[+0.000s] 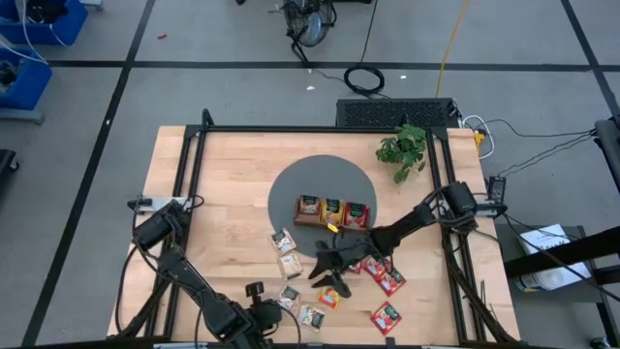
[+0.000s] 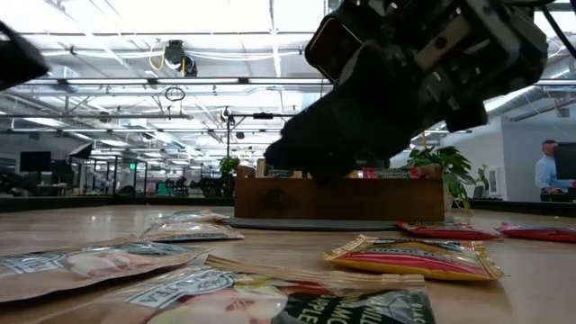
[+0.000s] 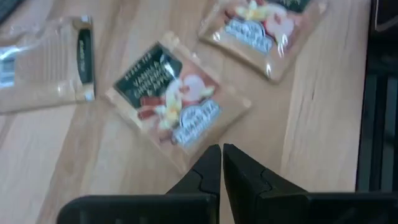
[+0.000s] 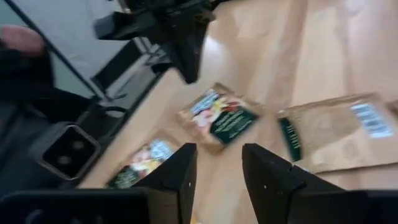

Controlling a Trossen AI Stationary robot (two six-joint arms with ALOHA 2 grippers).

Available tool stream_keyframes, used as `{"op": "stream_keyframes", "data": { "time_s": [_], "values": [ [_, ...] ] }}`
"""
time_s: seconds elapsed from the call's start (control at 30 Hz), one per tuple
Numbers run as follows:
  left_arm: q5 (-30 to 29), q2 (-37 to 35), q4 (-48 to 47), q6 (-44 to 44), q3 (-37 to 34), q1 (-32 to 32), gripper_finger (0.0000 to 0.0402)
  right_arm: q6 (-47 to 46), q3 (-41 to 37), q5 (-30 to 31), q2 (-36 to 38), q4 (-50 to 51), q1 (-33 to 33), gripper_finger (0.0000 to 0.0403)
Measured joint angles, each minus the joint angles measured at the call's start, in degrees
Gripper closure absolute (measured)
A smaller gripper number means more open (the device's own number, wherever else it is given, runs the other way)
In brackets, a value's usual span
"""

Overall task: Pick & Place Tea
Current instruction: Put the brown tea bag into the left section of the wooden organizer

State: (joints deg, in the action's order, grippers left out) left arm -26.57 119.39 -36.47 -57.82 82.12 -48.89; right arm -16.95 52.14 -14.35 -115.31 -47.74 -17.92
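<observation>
Tea packets lie flat on the wooden table in front of the brown tray (image 1: pixel 332 211), which stands on a round dark mat (image 1: pixel 291 189). My left gripper (image 3: pixel 222 155) is shut, its tips over the near corner of a pale packet with a dark green label (image 3: pixel 171 99). The right wrist view shows those tips (image 4: pixel 186 71) a little short of this packet (image 4: pixel 219 118). My right gripper (image 4: pixel 217 165) is open with nothing between its fingers, and hangs low over the packets (image 1: pixel 332 281), close to an orange one (image 1: pixel 329 298) (image 2: pixel 409 256).
More pale packets (image 1: pixel 286 252) lie left of my right gripper, and red ones (image 1: pixel 387 279) (image 1: pixel 386 316) lie to its right. A green plant (image 1: pixel 402 147) stands at the far right. The table's near edge runs close behind the left arm (image 1: pixel 232 320).
</observation>
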Motion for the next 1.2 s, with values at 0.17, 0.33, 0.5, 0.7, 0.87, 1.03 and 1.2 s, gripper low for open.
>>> {"op": "stream_keyframes", "data": {
  "time_s": [0.17, 0.33, 0.5, 0.7, 0.87, 1.03, 1.2],
  "values": [
    [0.01, 0.00, 0.89, -0.19, -2.00, 0.24, 0.0376, -4.04, 0.00, -2.61, 0.00, 1.42, 0.33, 0.0291],
    [0.35, -0.15, 2.70, -0.66, -4.72, 2.35, 0.0376, -5.28, 0.00, -2.30, 0.00, 3.70, 0.56, 0.0291],
    [1.91, -0.28, 8.59, 4.25, -6.58, 4.89, 0.0376, -8.15, 0.00, -2.34, 0.02, 6.16, 1.29, 0.0291],
    [2.23, -0.22, 10.28, 7.67, -6.70, 6.93, 0.0376, -11.20, 0.00, -6.35, 0.00, 7.90, 1.19, 0.0291],
    [1.89, -0.15, 10.97, 8.18, -6.70, 7.31, 0.0376, -13.86, 0.17, -8.15, 0.20, 10.96, 0.69, 0.0291],
    [1.09, -0.09, 12.63, 9.84, -6.76, 7.80, 0.0376, -16.79, 0.22, -8.50, 0.28, 13.24, 0.33, 0.0291],
    [0.93, -0.09, 12.36, 10.74, -6.76, 7.51, 0.0376, -17.42, 0.20, -9.72, 0.24, 16.04, 0.33, 0.0291]
  ]
}}
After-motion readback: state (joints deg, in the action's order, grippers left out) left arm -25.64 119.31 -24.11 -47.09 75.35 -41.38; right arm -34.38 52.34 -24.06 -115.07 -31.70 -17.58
